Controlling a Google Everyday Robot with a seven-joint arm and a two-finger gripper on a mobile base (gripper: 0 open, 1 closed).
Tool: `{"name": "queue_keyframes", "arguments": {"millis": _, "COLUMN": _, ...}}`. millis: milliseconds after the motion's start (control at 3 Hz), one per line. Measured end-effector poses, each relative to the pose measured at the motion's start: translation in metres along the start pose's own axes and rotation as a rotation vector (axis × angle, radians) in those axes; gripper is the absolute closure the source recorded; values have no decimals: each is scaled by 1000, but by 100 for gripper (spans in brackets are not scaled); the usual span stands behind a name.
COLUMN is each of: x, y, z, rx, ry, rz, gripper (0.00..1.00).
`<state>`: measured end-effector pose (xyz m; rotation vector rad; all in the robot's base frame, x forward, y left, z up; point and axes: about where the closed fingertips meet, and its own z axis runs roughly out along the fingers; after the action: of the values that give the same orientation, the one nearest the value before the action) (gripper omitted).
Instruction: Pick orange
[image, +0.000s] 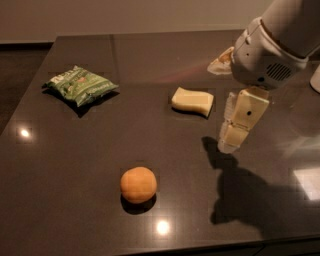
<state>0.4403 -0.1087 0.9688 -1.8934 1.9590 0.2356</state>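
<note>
Orange (138, 184) near table (65, 200) front, gripper (229, 144) hovering well right

A glossy dark tabletop (75, 200) mirrors light spots. At six o'clock, a small round orange (138, 184) with matt skin. At ten o'clock, a shiny crinkled green plastic snack bag (80, 86). At three o'clock, the smooth cream plastic gripper (231, 140), near a matt pale yellow wavy block (192, 100).

A dark, glossy table (65, 200) carries a crumpled green snack bag (80, 86) at far left and a pale yellow wavy block (192, 101) toward the far right, the two well apart. The block lies just left of the claw (229, 142), which hangs above the table's right side. Bright spots of light (162, 227) glint near the front edge and at left; a pale wall (125, 15) runs behind
</note>
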Motion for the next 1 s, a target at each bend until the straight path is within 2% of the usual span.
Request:
{"name": "queue_keyframes", "arguments": {"millis": 333, "x": -29, "y": 28, "z": 24, "rx": -55, "ry": -55, "rz": -103, "gripper": 0}}
{"name": "queue_keyframes", "arguments": {"millis": 667, "x": -48, "y": 61, "z": 64, "rx": -140, "ry": -97, "rz": -170, "gripper": 0}}
{"name": "queue_keyframes", "arguments": {"millis": 1000, "x": -70, "y": 86, "z": 105, "rx": -202, "ry": -135, "rz": -190, "gripper": 0}}
